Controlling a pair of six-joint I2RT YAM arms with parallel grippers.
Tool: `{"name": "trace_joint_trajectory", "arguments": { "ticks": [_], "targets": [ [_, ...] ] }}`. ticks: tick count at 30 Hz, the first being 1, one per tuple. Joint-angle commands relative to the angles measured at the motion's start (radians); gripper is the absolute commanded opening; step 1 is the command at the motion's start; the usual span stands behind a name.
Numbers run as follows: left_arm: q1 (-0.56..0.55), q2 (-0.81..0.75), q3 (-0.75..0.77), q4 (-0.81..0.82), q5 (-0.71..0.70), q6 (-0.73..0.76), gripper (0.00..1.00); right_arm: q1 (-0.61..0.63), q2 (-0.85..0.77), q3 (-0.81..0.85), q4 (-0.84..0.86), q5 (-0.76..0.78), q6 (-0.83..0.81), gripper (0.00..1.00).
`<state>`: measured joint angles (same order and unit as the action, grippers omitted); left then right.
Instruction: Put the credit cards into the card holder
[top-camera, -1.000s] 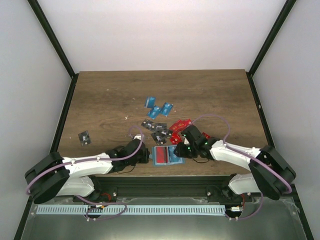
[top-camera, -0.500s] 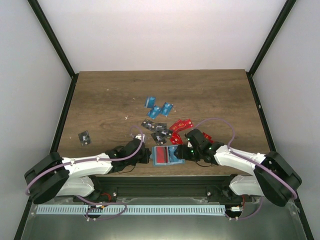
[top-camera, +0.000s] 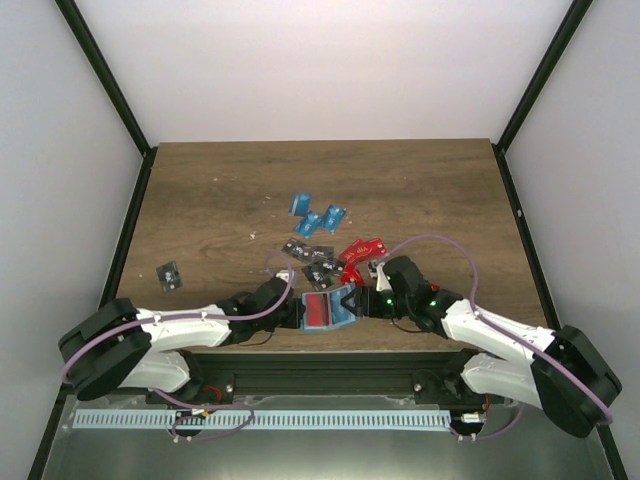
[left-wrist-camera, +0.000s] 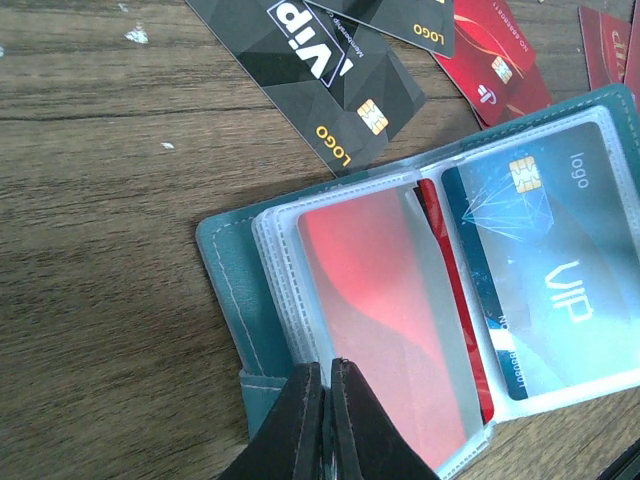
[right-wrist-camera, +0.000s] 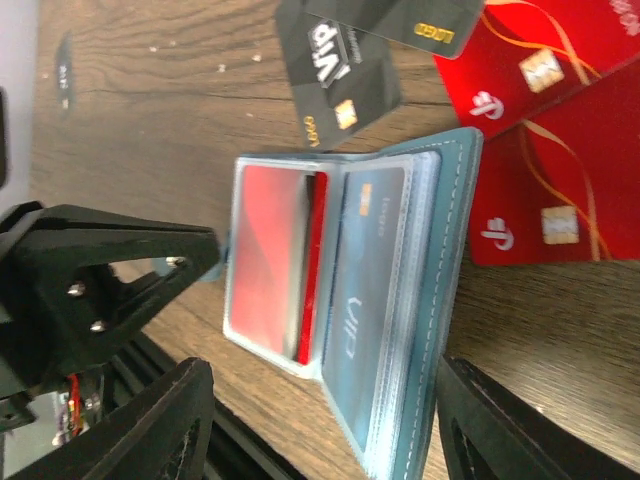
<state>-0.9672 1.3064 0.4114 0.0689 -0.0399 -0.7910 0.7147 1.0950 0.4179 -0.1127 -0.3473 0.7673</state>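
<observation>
The card holder (top-camera: 328, 310) lies spread open at the near edge of the tabletop (top-camera: 220, 190), right between the two arms. The left claw (left-wrist-camera: 328, 368) sits at its 9 o'clock, clenched tight, with the fingertips meeting on the holder's teal edge by the clear sleeves. Whether it pinches that flap or only presses on it, I cannot tell. The right claw (top-camera: 368, 300) is at the holder's 3 o'clock, released, with the jaws spread wide. From its own wrist camera the holder lies between the two fingers and one touches its outer edge.

Inside the holder one red card (left-wrist-camera: 380, 300) fills the left sleeve, and one blue VIP card (left-wrist-camera: 550, 270) lies beside it in the right sleeve.

The loose credit cards are scattered at the holder's 12 o'clock. Nearest are four black cards (top-camera: 318, 270) in a loose cluster, one just beside the holder's far edge. At 1 o'clock are the red cards (top-camera: 362, 247), at least two and overlapping, close against the right claw. Farther up at 12 lie three blue cards (top-camera: 310, 222), bunched together. A fifth black card (top-camera: 168, 276) lies alone, well away at 9 o'clock beyond the left arm.

Nothing covers the open sleeves.
</observation>
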Motion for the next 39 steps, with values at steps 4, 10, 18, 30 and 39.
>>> {"name": "trace_joint_trajectory", "arguments": {
  "ticks": [4,10,18,30,39],
  "targets": [
    [-0.003,0.023,0.01,0.046,0.023,0.01,0.04,-0.006,-0.005,-0.004,0.099,-0.131,-0.042,0.61],
    [-0.005,0.022,0.004,0.059,0.025,0.009,0.04,0.01,0.029,0.011,0.149,-0.187,-0.048,0.61],
    [-0.006,0.029,-0.008,0.087,0.042,0.006,0.04,0.049,0.097,0.047,0.191,-0.21,-0.051,0.6],
    [-0.006,-0.025,-0.033,0.084,0.039,0.011,0.04,0.123,0.258,0.125,0.255,-0.187,-0.031,0.6],
    [-0.007,-0.078,-0.093,0.102,0.041,-0.006,0.04,0.123,0.37,0.143,0.323,-0.175,0.004,0.56]
  ]
}}
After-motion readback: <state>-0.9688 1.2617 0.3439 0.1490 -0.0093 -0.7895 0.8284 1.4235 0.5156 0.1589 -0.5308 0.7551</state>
